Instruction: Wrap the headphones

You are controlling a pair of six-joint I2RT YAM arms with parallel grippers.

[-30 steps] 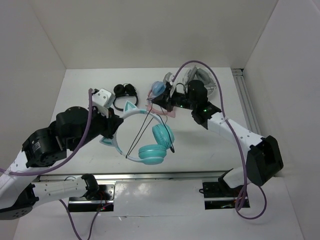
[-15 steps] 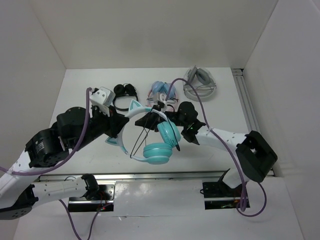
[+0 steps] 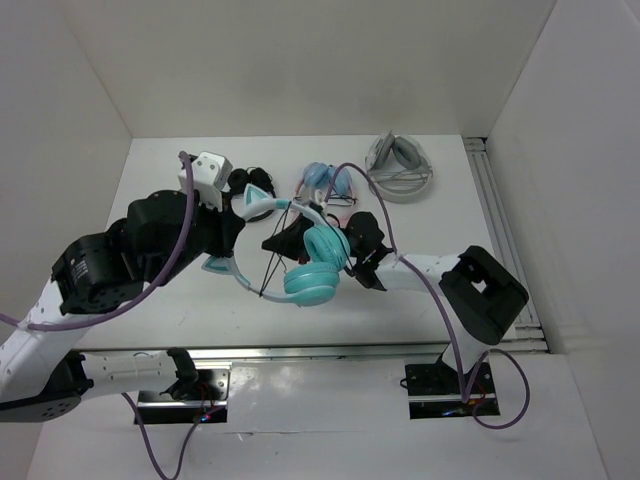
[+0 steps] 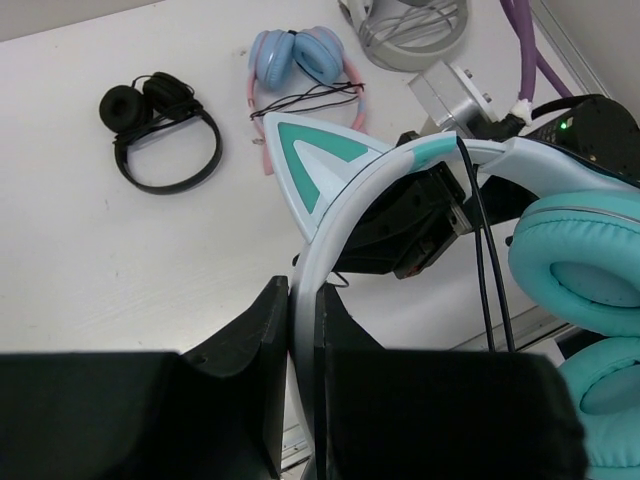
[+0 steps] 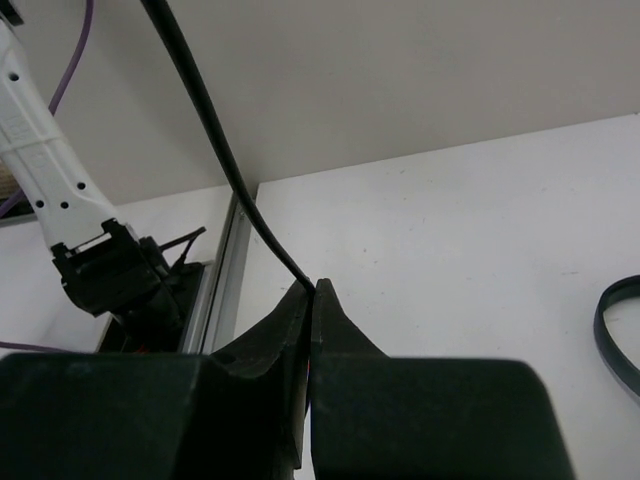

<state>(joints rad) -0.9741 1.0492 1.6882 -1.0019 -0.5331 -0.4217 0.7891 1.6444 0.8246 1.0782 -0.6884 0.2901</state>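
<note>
Left wrist view, item one: headphones (image 4: 590, 260), held up off the table (image 4: 80, 250), nearer the arm bases than the small black pair (image 4: 160, 130) and to its right. Left gripper (image 4: 302, 320) clamped on the headband (image 4: 420, 160). Right gripper (image 5: 310, 300) pinched shut on the thin cable (image 5: 215, 140). Hazard: a taut cable could slip the pinch or snag a cat ear (image 4: 320, 165), loosening the wrap.

Jaws of the left gripper (image 4: 303, 305) clamp the headphones (image 4: 330, 170) by the headband (image 4: 400, 165), black cable (image 4: 480, 250) hanging alongside.
</note>
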